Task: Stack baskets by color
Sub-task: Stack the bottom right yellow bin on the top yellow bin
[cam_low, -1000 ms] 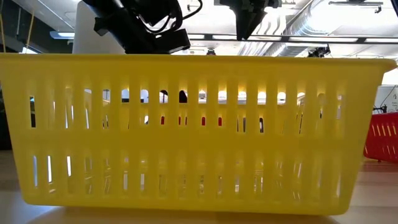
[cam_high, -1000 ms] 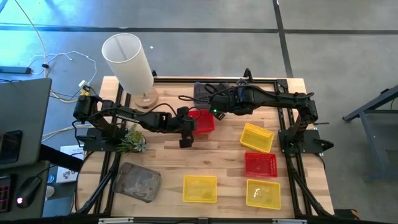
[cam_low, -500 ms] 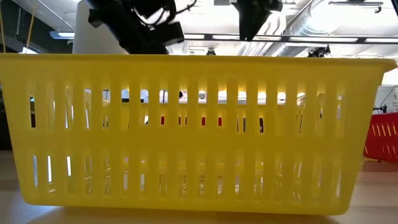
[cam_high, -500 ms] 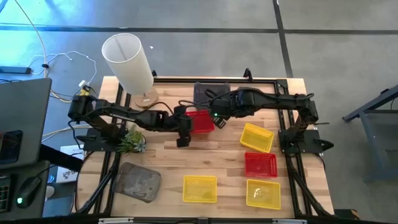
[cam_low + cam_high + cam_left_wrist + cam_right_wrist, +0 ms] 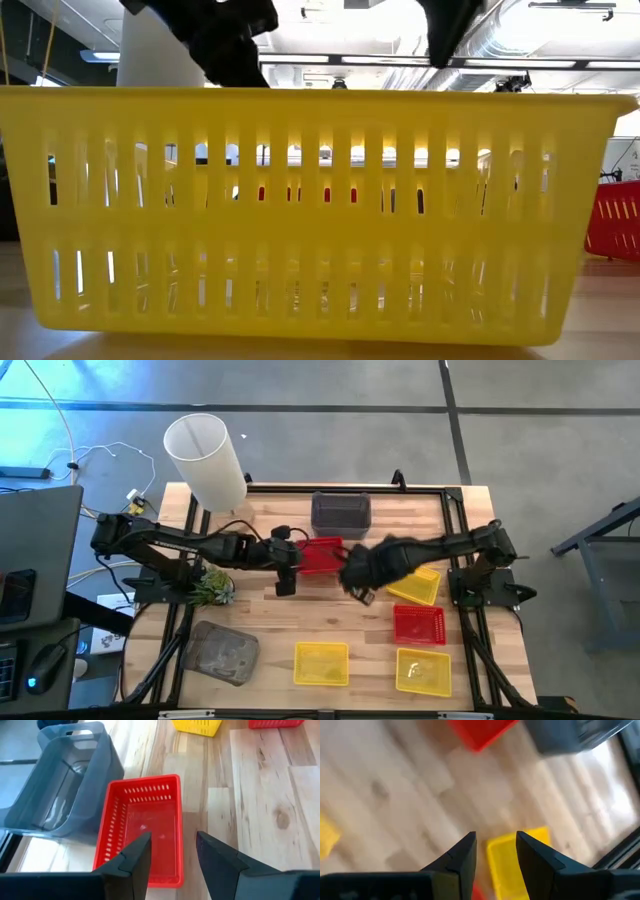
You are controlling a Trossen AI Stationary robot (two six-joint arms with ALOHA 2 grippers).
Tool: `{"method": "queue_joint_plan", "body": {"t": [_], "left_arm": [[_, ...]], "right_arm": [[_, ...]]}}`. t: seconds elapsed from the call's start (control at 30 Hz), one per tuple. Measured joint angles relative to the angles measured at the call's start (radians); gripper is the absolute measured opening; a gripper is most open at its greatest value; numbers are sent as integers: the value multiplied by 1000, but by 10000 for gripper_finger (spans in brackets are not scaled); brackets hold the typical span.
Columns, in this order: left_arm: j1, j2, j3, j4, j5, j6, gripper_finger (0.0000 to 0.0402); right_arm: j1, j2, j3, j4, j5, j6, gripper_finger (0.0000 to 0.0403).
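Observation:
A red basket [image 5: 320,555] rests flat on the table mid-way across, beside a dark grey basket [image 5: 341,512] at the far edge. My left gripper [image 5: 172,855] stands open just left of the red basket [image 5: 142,835] and above its near end, touching nothing. My right gripper [image 5: 495,852] is open, points down and hovers over bare table just left of a tilted yellow basket [image 5: 415,582], which also shows in the right wrist view [image 5: 515,865]. A second red basket [image 5: 418,623] and two more yellow baskets [image 5: 322,663] [image 5: 423,670] lie toward the near edge.
A tall white cylinder [image 5: 205,460] stands at the far left and a green leafy clump [image 5: 210,588] sits by the left arm. A grey see-through basket [image 5: 222,652] lies near left. In the low view, one yellow basket [image 5: 320,210] blocks most of the table.
My right gripper has swung from over the far middle toward the near side, tipping further down, and now hangs just left of the tilted yellow basket. My left gripper has drawn back toward the table's left edge and risen. The red basket has stayed where it was.

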Motion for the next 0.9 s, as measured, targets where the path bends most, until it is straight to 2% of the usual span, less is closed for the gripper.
{"method": "queue_joint_plan", "body": {"t": [0.27,0.73,0.9], "left_arm": [[0,-27,1,-45,3,-75,141],[-56,-28,1,-91,22,-138,140],[-77,-28,1,-90,21,-156,140]], "right_arm": [[179,1,-70,-1,-102,134,124],[436,1,-214,9,-214,641,124],[509,1,-266,67,-249,746,124]]}}
